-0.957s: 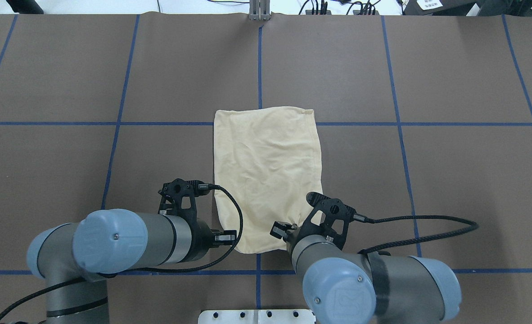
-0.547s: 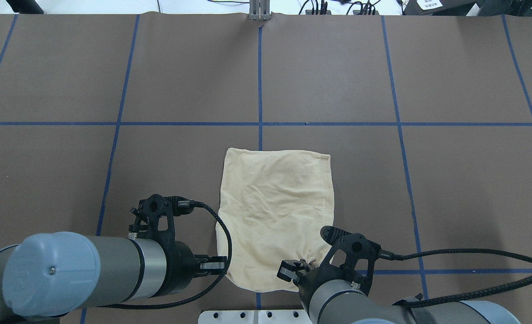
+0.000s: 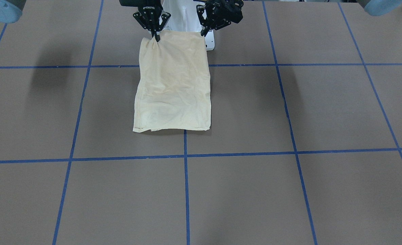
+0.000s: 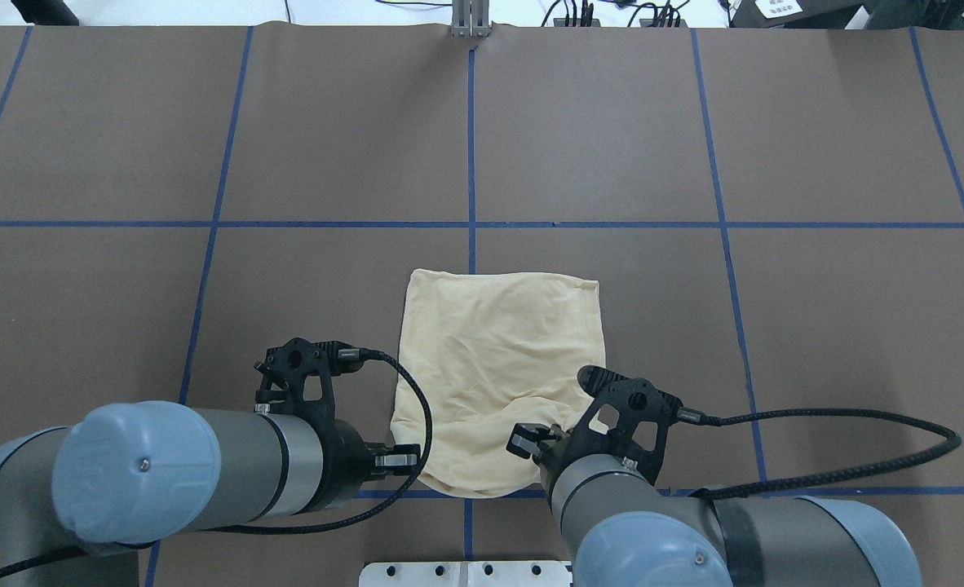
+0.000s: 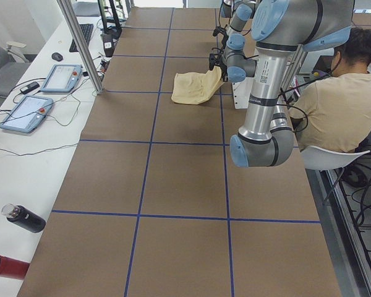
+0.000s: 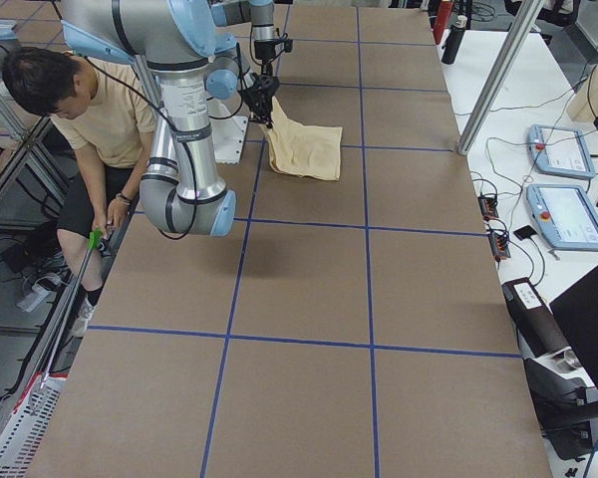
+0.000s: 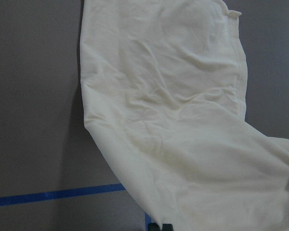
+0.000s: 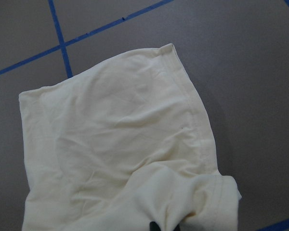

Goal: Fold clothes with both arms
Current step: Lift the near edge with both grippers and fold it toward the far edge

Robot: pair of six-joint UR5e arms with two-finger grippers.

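At the table (image 3: 289, 112) edge nearest the robot, the shirt (image 3: 172, 92) lies folded. The right gripper (image 3: 156, 38) is closed, pinching one near corner. The left gripper (image 3: 203, 33) is closed on the other.

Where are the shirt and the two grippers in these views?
shirt (image 4: 498, 350): overhead view, middle of the flat cloth.
right gripper (image 3: 157, 38): front-facing view, fingertips pinching a shirt corner.
left gripper (image 3: 203, 32): front-facing view, fingertips at the other corner nearest the robot.
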